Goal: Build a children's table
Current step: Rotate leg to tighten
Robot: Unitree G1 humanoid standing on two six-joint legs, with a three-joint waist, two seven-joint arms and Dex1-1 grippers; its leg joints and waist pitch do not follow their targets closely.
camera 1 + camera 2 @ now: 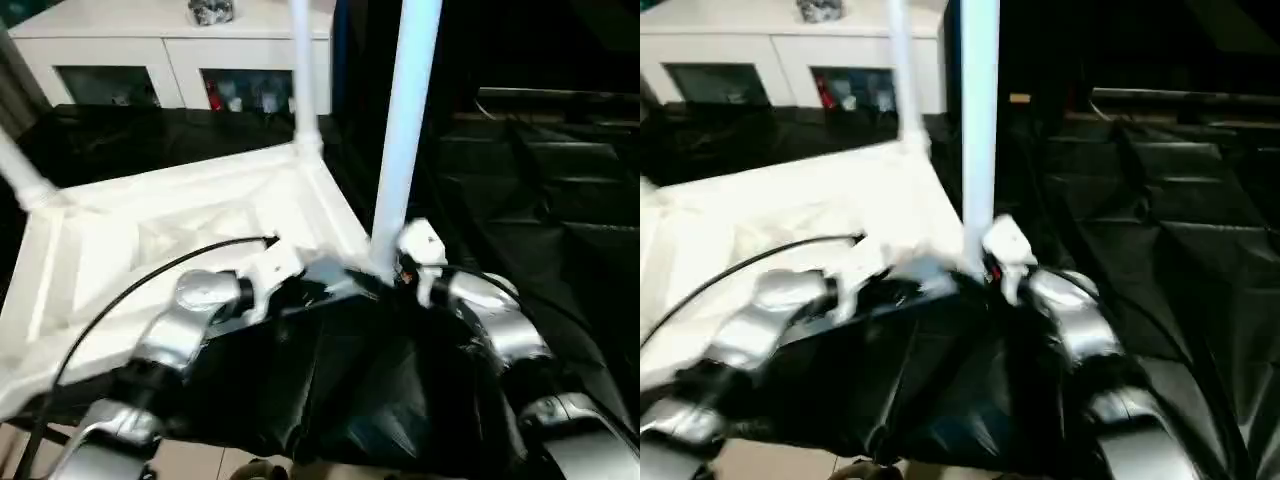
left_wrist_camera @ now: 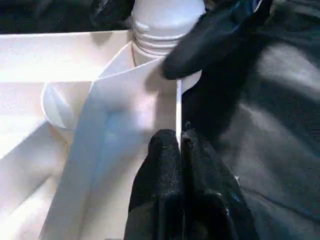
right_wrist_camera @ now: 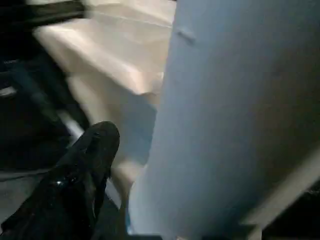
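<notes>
Tabletop (image 1: 180,240) is laid upside down on a black sheet (image 1: 330,400), ribbed underside facing up, directly ahead of the robot and toward its left. 3 legs are seen standing up from corner sockets: the near leg (image 1: 405,130) at the corner closest to the robot's right arm, the far leg (image 1: 303,70) at the corner beyond it, and a left leg (image 1: 20,170) at the far left corner, which leans outward. The left gripper (image 2: 180,145) is closed on the thin side wall of the tabletop, 1 black finger (image 2: 160,165) on each face of the wall, just beside the socket of the near leg; a ridged collar at the foot of that leg is visible in the left wrist view. The right gripper (image 1: 400,268) is placed at the base of the near leg, with its jaws spread wide around the tube; 1 black finger (image 3: 85,165) is seen just beside the tube in the right wrist view, and whether it touches the tube cannot be told. A second black finger, belonging to the right gripper, is seen against the socket in the left wrist view. A black cable (image 1: 130,290) is routed in an arc over the left forearm. A white cabinet (image 1: 170,50) with glass doors is positioned behind the tabletop.
</notes>
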